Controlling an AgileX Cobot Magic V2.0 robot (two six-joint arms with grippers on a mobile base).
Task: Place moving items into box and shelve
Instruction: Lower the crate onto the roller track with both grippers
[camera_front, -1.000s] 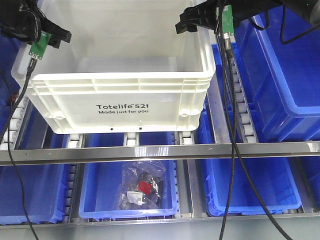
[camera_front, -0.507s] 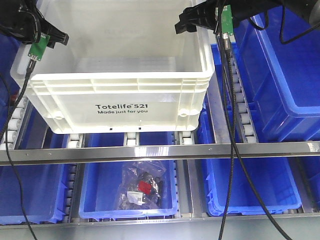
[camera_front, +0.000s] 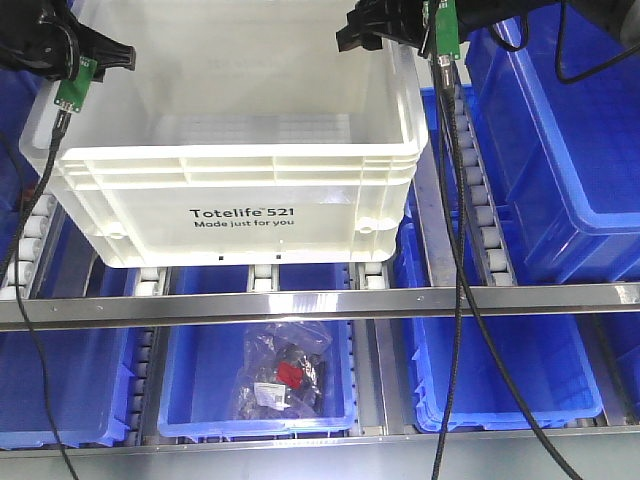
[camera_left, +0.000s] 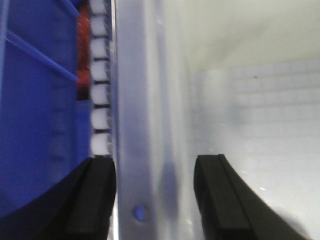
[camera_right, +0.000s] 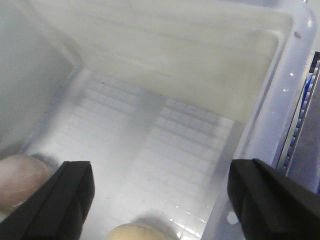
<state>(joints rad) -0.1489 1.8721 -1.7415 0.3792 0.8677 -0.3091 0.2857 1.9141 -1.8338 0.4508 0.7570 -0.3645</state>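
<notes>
The box (camera_front: 240, 180), a big white crate printed "Totelife 521", rests on the shelf rollers. My left gripper (camera_front: 112, 56) is at its back left corner. In the left wrist view this gripper (camera_left: 157, 200) is open, its fingers (camera_left: 97, 200) on either side of the box's left rim (camera_left: 145, 100) with gaps showing. My right gripper (camera_front: 352, 32) is over the back right corner. It (camera_right: 165, 200) is open wide above the box floor (camera_right: 150, 130). Two moving items lie inside: a pale beige-pink ball (camera_right: 17, 182) and a yellowish ball (camera_right: 137, 232), both cut off by the frame.
Blue bins stand to the right (camera_front: 570, 150) and on the lower level; the middle lower bin holds a clear bag of parts (camera_front: 285, 375). A metal rail (camera_front: 320, 300) crosses in front. Roller tracks (camera_front: 480, 200) flank the box. Cables hang from both arms.
Both grippers have shifted up the front view, toward the far end of the box; the right one also moved slightly left. The box has stayed in place.
</notes>
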